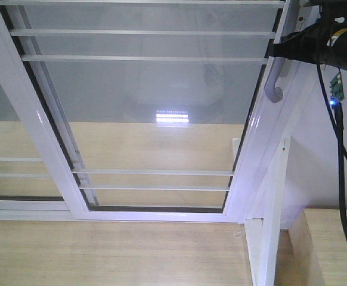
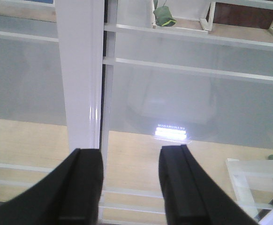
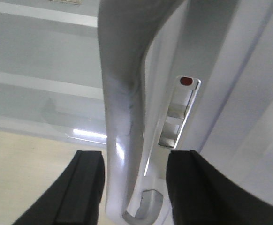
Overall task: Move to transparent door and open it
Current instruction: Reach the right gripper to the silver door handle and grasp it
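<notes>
The right gripper (image 3: 135,159) is spread, its fingers straddling the door's (image 1: 155,119) grey handle (image 3: 120,117) without clamping it; the left gripper (image 2: 129,154) hangs released, facing a white stile (image 2: 80,70)

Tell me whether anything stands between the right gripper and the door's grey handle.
Nothing visible does. The grey handle of the transparent door lies between the open jaws of the right gripper, with nothing else in that gap.
</notes>
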Tool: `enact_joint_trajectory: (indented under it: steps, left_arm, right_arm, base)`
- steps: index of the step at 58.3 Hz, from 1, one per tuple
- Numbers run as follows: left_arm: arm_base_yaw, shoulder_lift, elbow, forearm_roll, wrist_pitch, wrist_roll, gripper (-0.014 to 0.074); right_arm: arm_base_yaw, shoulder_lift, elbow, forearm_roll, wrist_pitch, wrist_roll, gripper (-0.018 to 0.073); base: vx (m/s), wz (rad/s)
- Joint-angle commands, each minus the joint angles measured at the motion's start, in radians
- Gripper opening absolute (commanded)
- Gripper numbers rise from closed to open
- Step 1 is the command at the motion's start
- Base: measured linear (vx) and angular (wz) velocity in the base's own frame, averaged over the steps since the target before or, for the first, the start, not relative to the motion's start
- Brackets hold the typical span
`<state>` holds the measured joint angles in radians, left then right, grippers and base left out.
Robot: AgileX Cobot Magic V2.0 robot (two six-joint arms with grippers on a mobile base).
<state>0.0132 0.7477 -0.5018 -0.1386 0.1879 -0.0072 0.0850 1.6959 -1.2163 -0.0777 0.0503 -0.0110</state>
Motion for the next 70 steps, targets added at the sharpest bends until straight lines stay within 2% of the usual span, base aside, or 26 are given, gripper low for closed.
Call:
enact_joint_trajectory:
  steps: [1,15,36,59,70]
  left_arm:
    - [-0.005,-0.002,-0.026,-0.011,-0.071,0.001,0.0419]
    - [-0.005,-0.002,-0.026,-0.011,-0.066,0.001,0.0419]
    - [-0.005,-0.002,-0.026,-0.011,-0.066,0.001,0.0419]
    - [-0.005,-0.002,-0.026,-0.011,-0.066,0.001,0.0419]
    - [-0.005,-0.002,-0.026,-0.011,-0.066,0.001,0.0419]
  right_arm:
    - [-0.002,0.005,-0.080,0.000,-0.093,0.026,0.0372]
    - [-0.002,0.097,-0.154,0.000,-0.092,0.037,0.0370]
    - [0.004,0.115,-0.155,-0.002,-0.114,0.037,0.0289]
    - [0.119,0.116,-0.155,-0.001,-0.137,0.037,0.0289]
    - [0.138,0.116,-0.155,0.001,-0.167,0.040,0.0289]
  base:
    - [0.00,0.00]
    - [0.00,0.00]
    - [0.00,0.00]
    - [0.00,0.00]
    - [0.00,0.00]
